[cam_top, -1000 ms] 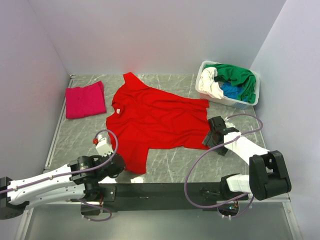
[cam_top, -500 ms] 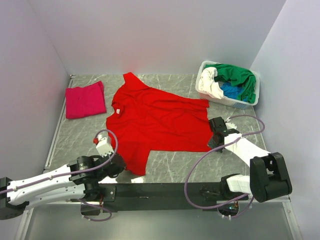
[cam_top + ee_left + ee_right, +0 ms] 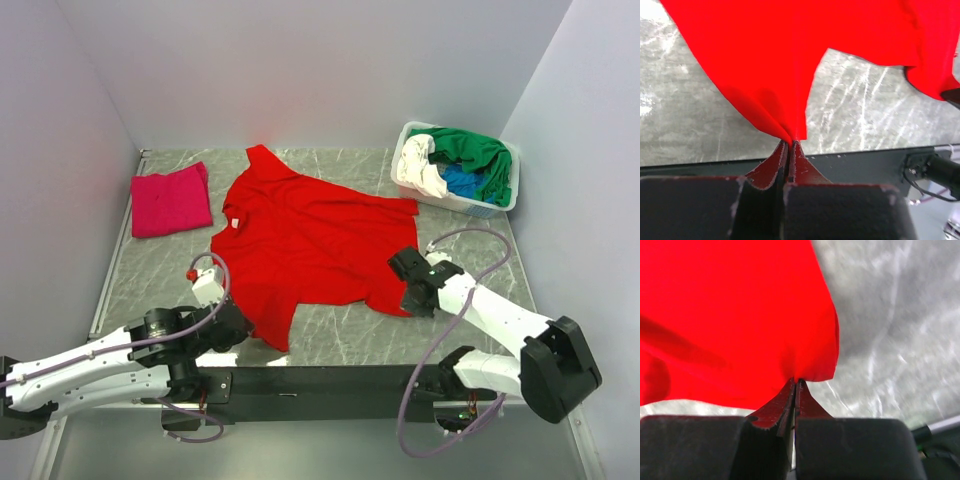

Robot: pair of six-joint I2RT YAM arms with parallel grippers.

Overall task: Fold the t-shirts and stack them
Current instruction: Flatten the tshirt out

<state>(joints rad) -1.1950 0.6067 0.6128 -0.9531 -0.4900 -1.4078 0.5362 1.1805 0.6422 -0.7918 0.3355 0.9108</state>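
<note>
The chief risk, as I judge it, is a slipped pinch. The left gripper (image 3: 789,145) holds only a narrow gathered point of the red t-shirt (image 3: 310,240) at the garment's 7 o'clock corner, so a quick or uneven pull could tug that thin tuck free and drop the cloth in a heap. The same could happen at the 4 o'clock corner, where the right gripper (image 3: 796,382) has just a small bite of the hem edge. If the two arms move at different speeds or heights, the shirt could skew and the fold would land crooked. Cloth dragging over the table (image 3: 340,340) could also bunch under itself. A wide sweep toward 10 o'clock might disturb the folded magenta t-shirt (image 3: 170,200), and one toward 2 o'clock might catch the basket (image 3: 505,195) with the green shirt (image 3: 480,160) heaped in it. As for the grips, the left fingers (image 3: 771,167) are pressed together with no gap showing, and a pleat of red cloth rises from between their tips. The right fingers (image 3: 812,407) are likewise closed tight, with the red hem clamped at their tips. The red t-shirt lies spread flat at the table's centre and is not yet folded.
</note>
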